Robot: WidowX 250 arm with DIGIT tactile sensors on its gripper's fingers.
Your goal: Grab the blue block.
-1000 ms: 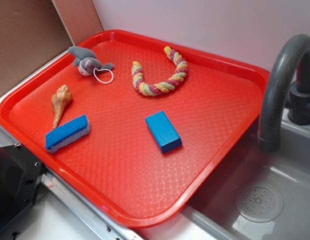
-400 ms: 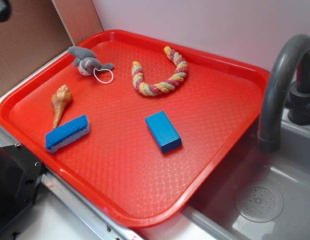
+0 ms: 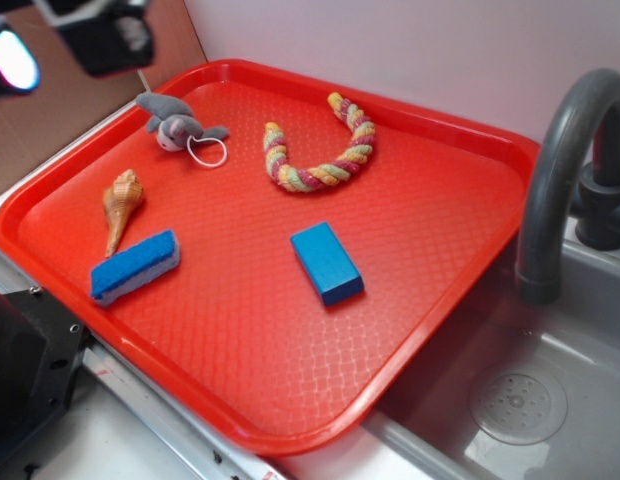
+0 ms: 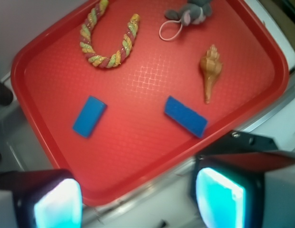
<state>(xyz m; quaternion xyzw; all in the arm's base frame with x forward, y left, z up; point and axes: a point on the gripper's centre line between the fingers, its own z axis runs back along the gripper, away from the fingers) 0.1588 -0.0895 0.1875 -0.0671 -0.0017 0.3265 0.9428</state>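
On the red plastic tray (image 3: 460,215), the rough-topped blue sponge (image 3: 135,266) lies left and the smooth solid blue block (image 3: 327,262) near centre. The gripper (image 4: 138,192), fingers spread and empty, hovers high off the tray's corner. Its descent could settle on the lookalike sponge, since both are blue oblongs.

The blue block (image 3: 327,262) is a smooth, solid brick of one even blue, with sharp edges and flat faces. It lies flat on its broad face on the red tray (image 3: 445,235), near the tray's middle, its long side running diagonally to the tray's edges. In the wrist view the blue block (image 4: 90,116) shows as a plain blue rectangle. Nothing touches it; it lies well apart from the other things.
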